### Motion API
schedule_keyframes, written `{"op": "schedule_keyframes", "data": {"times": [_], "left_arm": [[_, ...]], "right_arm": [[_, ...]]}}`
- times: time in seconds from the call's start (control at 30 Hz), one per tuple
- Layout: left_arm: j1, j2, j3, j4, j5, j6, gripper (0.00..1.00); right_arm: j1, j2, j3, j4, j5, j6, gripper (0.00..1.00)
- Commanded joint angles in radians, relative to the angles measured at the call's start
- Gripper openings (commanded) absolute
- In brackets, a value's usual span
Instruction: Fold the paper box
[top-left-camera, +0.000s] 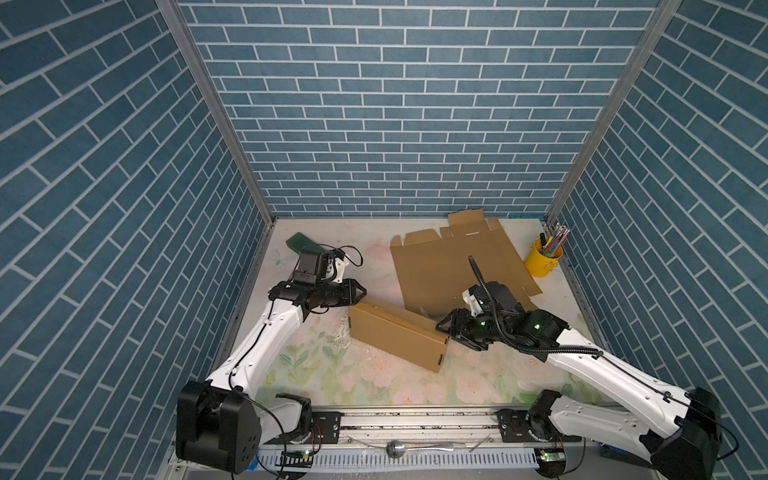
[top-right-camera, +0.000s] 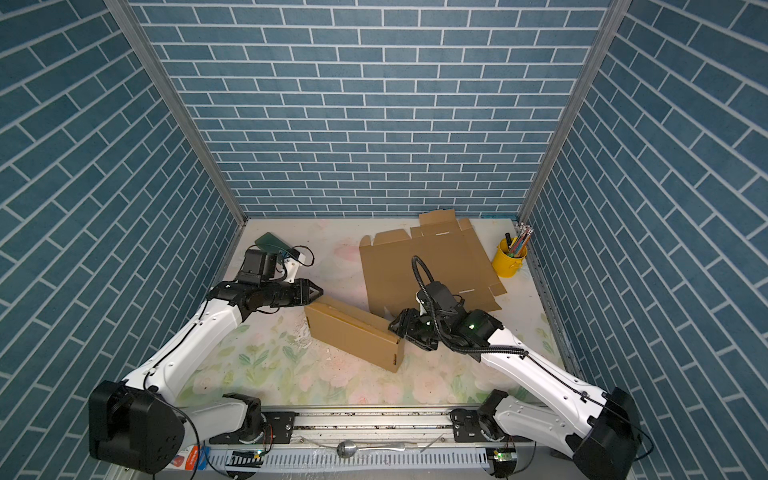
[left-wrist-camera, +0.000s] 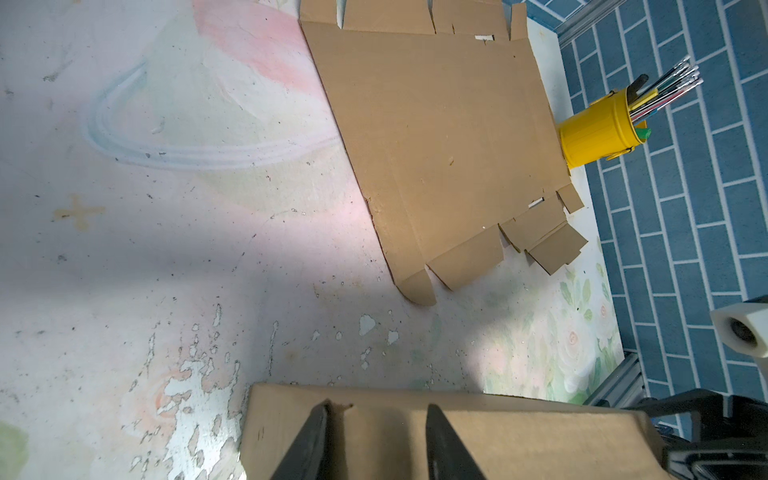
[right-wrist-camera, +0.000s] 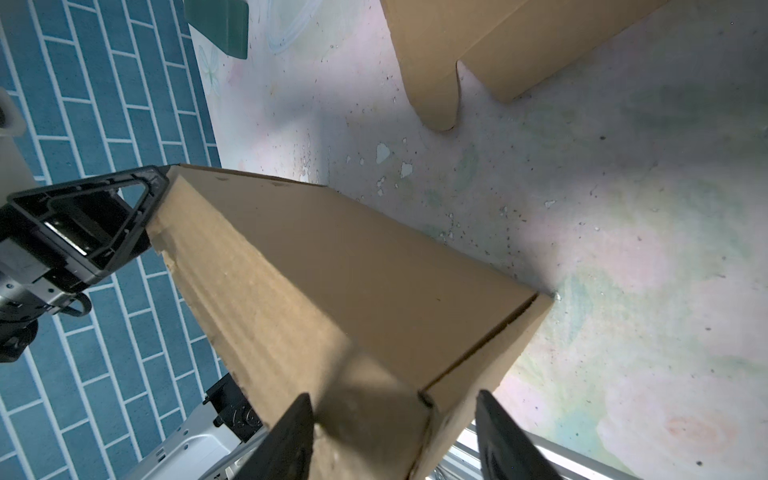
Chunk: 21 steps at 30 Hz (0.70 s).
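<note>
Box lies between left gripper, right gripper.

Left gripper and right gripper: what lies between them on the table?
The folded box lies between the left gripper and right gripper, one at each end, in both top views.

Both top views looked steeply down over the whole surface; each wrist camera sat close behind its fingers, sharing the box.

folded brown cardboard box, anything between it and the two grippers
Nothing visible. The folded brown cardboard box lies directly between the left gripper and right gripper, one at each end. The flat cardboard sheet lies beyond them, not between.
</note>
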Motion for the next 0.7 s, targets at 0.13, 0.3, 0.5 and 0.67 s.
{"op": "schedule_keyframes", "data": {"times": [0.13,0.3,0.5,0.67], "left_arm": [[-0.006,0.059,-0.064,-0.182,-0.073,0.003,0.41],[-0.006,0.054,-0.026,-0.222,-0.080,0.027,0.43],[-0.005,0.052,-0.036,-0.222,-0.081,0.035,0.43],[-0.003,0.050,-0.046,-0.221,-0.086,0.038,0.43]], "right_arm": [[0.044,0.025,-0.028,0.039,0.013,0.032,0.53],[0.048,0.058,-0.062,0.082,0.048,0.028,0.40],[0.048,0.085,-0.037,0.069,0.031,-0.036,0.46],[0.000,0.083,0.175,-0.178,0.043,-0.370,0.67]]}}
